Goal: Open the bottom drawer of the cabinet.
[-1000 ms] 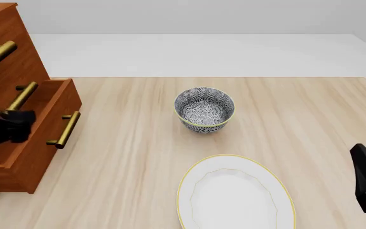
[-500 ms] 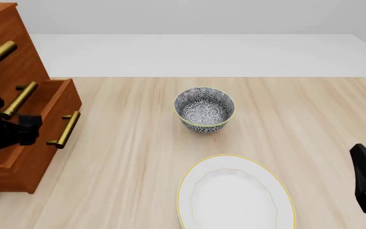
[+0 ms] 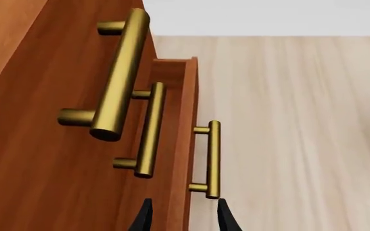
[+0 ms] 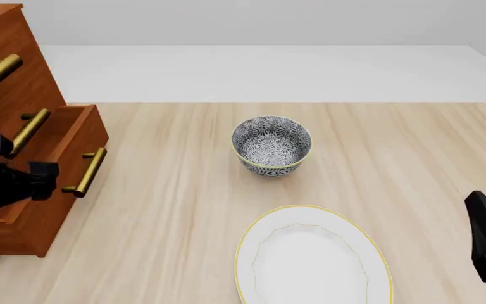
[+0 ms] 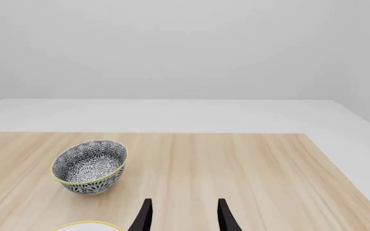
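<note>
Cabinet [image 4: 7,82]: reddish-brown wood, standing at the table's far-left edge, three brass bar handles on its front.

Bottom drawer [image 4: 66,164]: you have it pulled partway out toward the right; its front stands proud of the two above, and its brass handle [image 4: 87,172] is free.

Left gripper [image 3: 181,219]: your fingers are spread apart with nothing between them, their tips just short of the near end of that handle [image 3: 212,159] and not touching it. In the front view the black arm [image 4: 7,180] overlaps the drawer's front.

Right gripper [image 5: 181,216]: fingers parted, empty, low at the near-right corner of the table [image 4: 395,145].

Bowl [image 4: 271,144]: patterned, mid-table. Plate [image 4: 311,259]: white, gold-rimmed, near of the bowl, well apart.
</note>
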Available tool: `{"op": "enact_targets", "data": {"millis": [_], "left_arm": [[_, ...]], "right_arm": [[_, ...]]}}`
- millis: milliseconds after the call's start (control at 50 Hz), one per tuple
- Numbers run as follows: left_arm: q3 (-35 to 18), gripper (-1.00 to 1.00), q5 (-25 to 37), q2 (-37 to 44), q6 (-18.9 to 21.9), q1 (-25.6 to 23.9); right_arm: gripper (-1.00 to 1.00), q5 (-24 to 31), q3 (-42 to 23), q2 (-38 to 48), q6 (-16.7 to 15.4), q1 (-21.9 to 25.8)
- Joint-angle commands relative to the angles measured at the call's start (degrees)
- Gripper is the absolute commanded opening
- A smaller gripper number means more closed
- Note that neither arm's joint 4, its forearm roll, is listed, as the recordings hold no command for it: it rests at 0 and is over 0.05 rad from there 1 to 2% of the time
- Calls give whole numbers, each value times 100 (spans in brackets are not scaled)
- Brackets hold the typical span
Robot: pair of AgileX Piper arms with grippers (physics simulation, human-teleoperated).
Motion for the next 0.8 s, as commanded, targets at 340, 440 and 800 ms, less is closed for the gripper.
{"op": "enact_targets", "data": {"millis": [340,440,800], "left_arm": [[41,100,-303,418,102,136],[36,100,-357,504,115,163],[44,100,-639,907,146,171]], "right_arm": [[100,36,-27,-8,0,-1],[100,-2,-3,6,1,-1],[100,24,-17,-9,1,-2]]}}
